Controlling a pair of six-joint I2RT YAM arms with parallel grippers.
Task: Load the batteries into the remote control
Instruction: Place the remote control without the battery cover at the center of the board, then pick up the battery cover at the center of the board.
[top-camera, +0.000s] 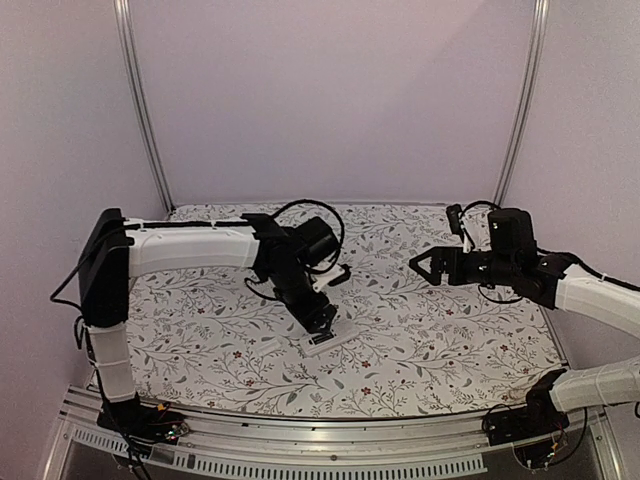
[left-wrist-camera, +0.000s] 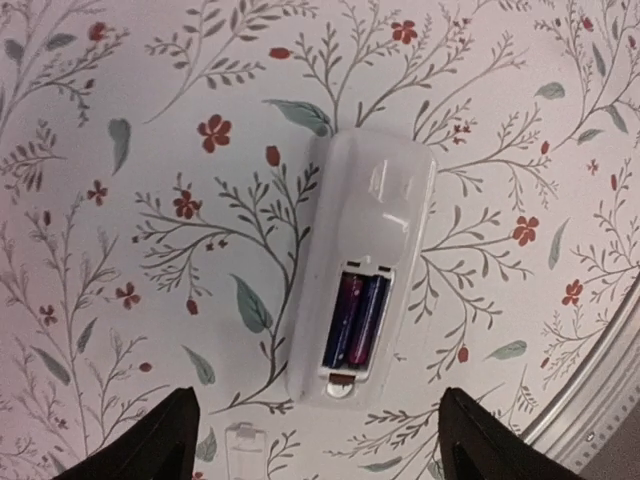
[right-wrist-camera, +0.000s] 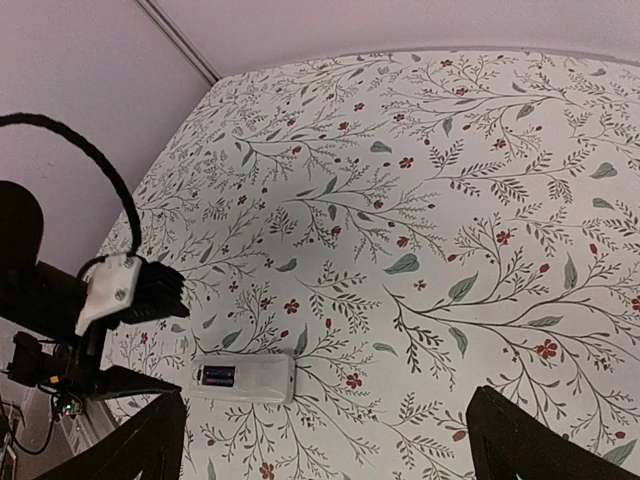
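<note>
The white remote control (left-wrist-camera: 372, 215) lies back-up on the flowered table, its cover off. The two dark batteries (left-wrist-camera: 355, 320) sit side by side in its open recess. My left gripper (left-wrist-camera: 318, 445) is open and empty, hovering just above the remote's battery end, with its fingers (left-wrist-camera: 150, 440) apart on either side. In the top view the left gripper (top-camera: 325, 322) is over the remote (top-camera: 320, 346). My right gripper (top-camera: 425, 265) is open and empty, held high at the right, well away. The right wrist view shows the remote (right-wrist-camera: 255, 380) with the batteries (right-wrist-camera: 217, 376) in it.
The small flat white cover piece (left-wrist-camera: 243, 445) lies on the table just left of the remote's battery end; it also shows in the top view (top-camera: 268, 347). The table's metal front rail (left-wrist-camera: 590, 400) runs close to the remote. Walls enclose the table.
</note>
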